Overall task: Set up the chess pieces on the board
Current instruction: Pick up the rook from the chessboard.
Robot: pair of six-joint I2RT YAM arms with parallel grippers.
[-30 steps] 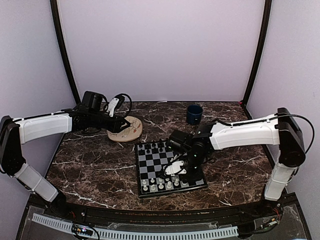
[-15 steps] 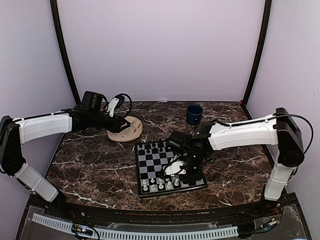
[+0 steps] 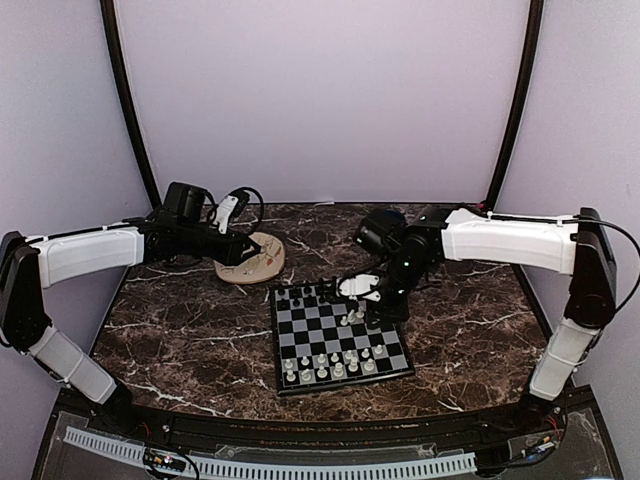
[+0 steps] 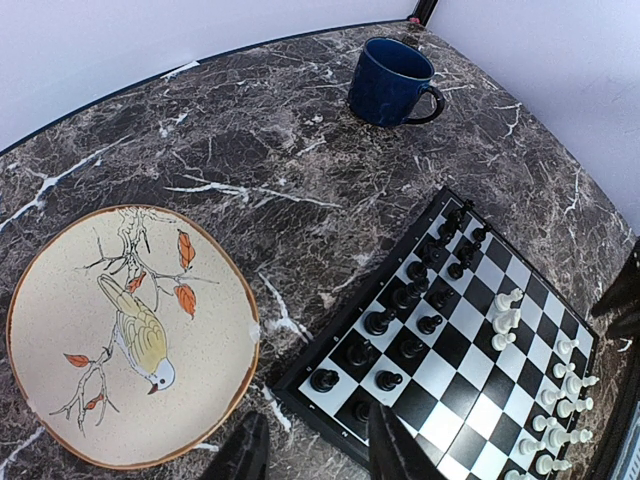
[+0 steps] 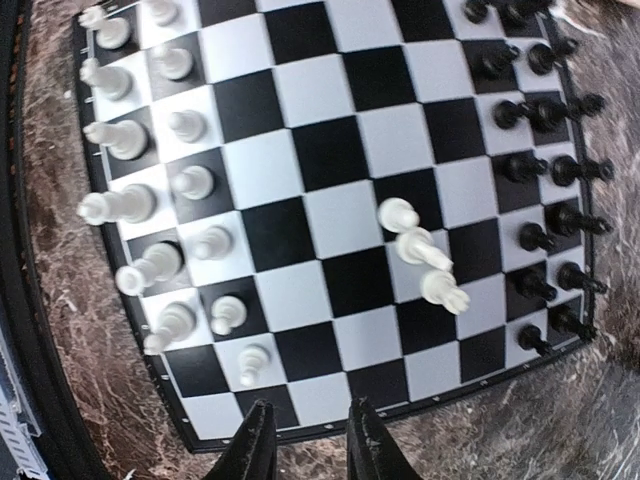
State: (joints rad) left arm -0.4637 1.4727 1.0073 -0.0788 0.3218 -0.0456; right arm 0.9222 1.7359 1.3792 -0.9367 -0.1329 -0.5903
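Observation:
The board (image 3: pixel 318 332) lies on the table in front of both arms. Cream-white chess pieces (image 3: pixel 330 366) fill its two near rows, and black ones (image 3: pixel 300 295) stand along its far rows. Three more white pieces (image 5: pixel 420 250) cluster mid-board toward the right edge, leaning. My right gripper (image 3: pixel 384 314) hangs above the board's right edge, and in the right wrist view the gripper (image 5: pixel 310 447) is open and empty. My left gripper (image 3: pixel 245 256) hovers over the plate; in the left wrist view this gripper (image 4: pixel 320 455) is open with nothing in it, just off the board's far-left corner (image 4: pixel 330 405).
A round beige plate (image 4: pixel 60 300) with a bird drawing lies left of the board and holds no pieces. A dark blue cup (image 4: pixel 390 80) stands at the back of the table. Dark marble table (image 3: pixel 200 340) surrounds the board.
My right arm has lifted off the board's near-right rows and swung toward the back. Its jaws have parted. The left arm has not moved.

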